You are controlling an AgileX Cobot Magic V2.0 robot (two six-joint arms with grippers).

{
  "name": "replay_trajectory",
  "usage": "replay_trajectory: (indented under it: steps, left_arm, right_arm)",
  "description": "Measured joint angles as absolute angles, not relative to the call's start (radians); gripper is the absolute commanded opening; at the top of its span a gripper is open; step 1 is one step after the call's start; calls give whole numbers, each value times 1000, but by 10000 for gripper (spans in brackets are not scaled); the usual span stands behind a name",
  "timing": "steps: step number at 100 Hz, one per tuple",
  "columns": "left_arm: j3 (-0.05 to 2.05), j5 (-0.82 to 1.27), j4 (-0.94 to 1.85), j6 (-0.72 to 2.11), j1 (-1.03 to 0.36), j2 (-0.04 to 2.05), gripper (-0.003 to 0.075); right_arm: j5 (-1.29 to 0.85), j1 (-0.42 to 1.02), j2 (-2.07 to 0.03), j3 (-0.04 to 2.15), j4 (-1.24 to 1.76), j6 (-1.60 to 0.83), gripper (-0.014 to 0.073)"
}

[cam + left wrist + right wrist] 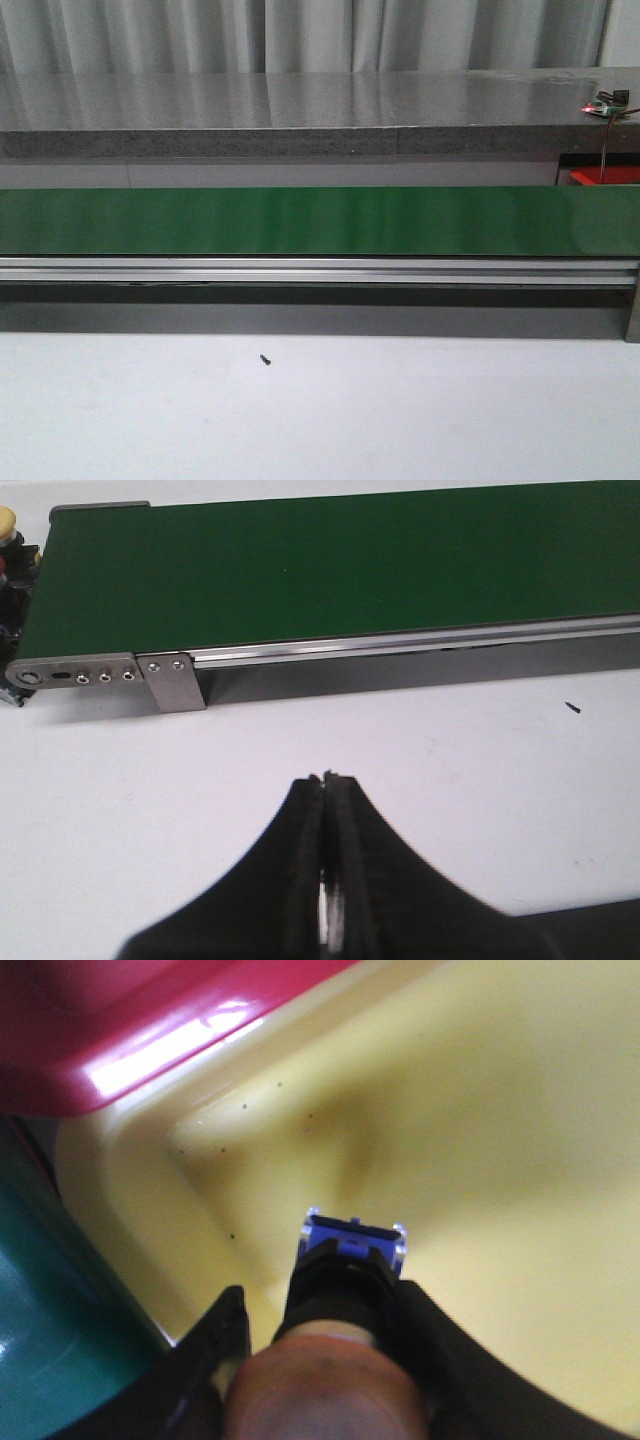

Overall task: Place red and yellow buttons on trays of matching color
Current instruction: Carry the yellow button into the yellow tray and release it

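Green conveyor belt (pixel 300 220) spanning the front view, both arms out of frame there. Yellow tray (pixel 480 1110) cut off, red tray (pixel 120 1010) just beside. Right gripper (pixel 320 1360) clamped on blurred button (pixel 335 1290) over yellow tray. Left gripper (pixel 329 780) pressed together, holding nothing.

Grey curtains (pixel 300 35) behind glossy grey ledge (pixel 300 105); white tabletop (pixel 320 410).

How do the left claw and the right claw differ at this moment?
The left claw is shut on nothing, its tips pressed together; the right claw grips a button. The left claw hangs over bare white table beside the green belt; the right claw is over the yellow tray. Both have black fingers.
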State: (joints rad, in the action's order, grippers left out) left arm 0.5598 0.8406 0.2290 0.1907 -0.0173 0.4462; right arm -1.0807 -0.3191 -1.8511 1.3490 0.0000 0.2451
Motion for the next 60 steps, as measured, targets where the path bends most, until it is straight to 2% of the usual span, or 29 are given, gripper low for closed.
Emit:
replay_trajectory:
  steps: [10,15,43,60]
  left_arm:
    - [560,841,229,191,-17,446,-20]
    - [560,841,229,191,-17,446,-20]
    - [560,841,229,191,-17,446,-20]
    - [560,841,229,191,-17,446,-20]
  right_arm:
    - [-1078,-319,-1858,1349,0,245,446]
    - [-1078,-319,-1858,1349,0,245,480]
    - [-1078,-319,-1848,1349,0,243,485]
    - [-1093,-319,-1766,1349,-7,240,485]
